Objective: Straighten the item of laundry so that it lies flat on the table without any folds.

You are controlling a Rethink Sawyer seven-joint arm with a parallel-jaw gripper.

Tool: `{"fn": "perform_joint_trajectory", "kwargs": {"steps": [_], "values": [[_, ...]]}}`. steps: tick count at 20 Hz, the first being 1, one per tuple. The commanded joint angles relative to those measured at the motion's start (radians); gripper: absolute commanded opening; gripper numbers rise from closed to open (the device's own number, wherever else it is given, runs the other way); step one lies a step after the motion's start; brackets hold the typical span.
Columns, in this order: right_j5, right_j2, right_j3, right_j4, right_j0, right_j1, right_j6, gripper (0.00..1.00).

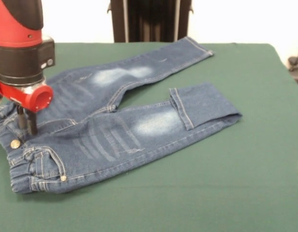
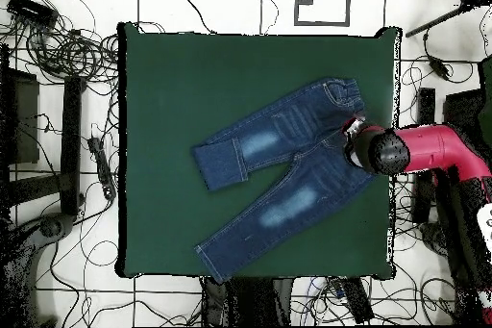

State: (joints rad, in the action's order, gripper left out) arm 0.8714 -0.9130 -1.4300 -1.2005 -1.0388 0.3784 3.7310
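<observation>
- From the front camera I see the gripper (image 1: 27,124) down at the waistband end of the jeans (image 1: 115,133), its dark tips standing on or just over the denim beside the metal button (image 1: 15,143).
- The two tips look close together, almost one dark stub, but I cannot tell whether they pinch any cloth, only press on it or stay clear of it; the jaws are nearly closed.
- The red and black arm (image 1: 21,53) comes straight down over that spot; in the overhead view the arm (image 2: 423,151) reaches in from the table's right edge and covers the gripper's tips, which I cannot make out there.
- The jeans lie front up on the green table (image 1: 226,193), waistband at the left of the front view, legs running off to the right and away from the gripper.
- The far leg lies straight out towards the table's back edge.
- The near leg has its lower end folded back over itself, the cuff (image 1: 180,107) lying across the knee, well apart from the gripper.
- From overhead, the jeans (image 2: 279,175) sit right of the table's (image 2: 163,74) middle, waistband near the right edge.
</observation>
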Motion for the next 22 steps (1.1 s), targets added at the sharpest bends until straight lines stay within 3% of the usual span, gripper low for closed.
{"fn": "perform_joint_trajectory", "kwargs": {"steps": [1,3,13,22], "values": [[-0.004,0.085,-0.129,-0.008,0.083,-0.023,-0.215,1.0],[-0.029,0.115,-0.124,-0.042,0.108,-0.002,-0.275,1.0],[-0.025,0.109,-0.089,-0.009,0.079,-0.035,-0.169,1.0],[-0.009,0.092,-0.182,0.05,0.145,0.025,-0.372,1.0]]}}
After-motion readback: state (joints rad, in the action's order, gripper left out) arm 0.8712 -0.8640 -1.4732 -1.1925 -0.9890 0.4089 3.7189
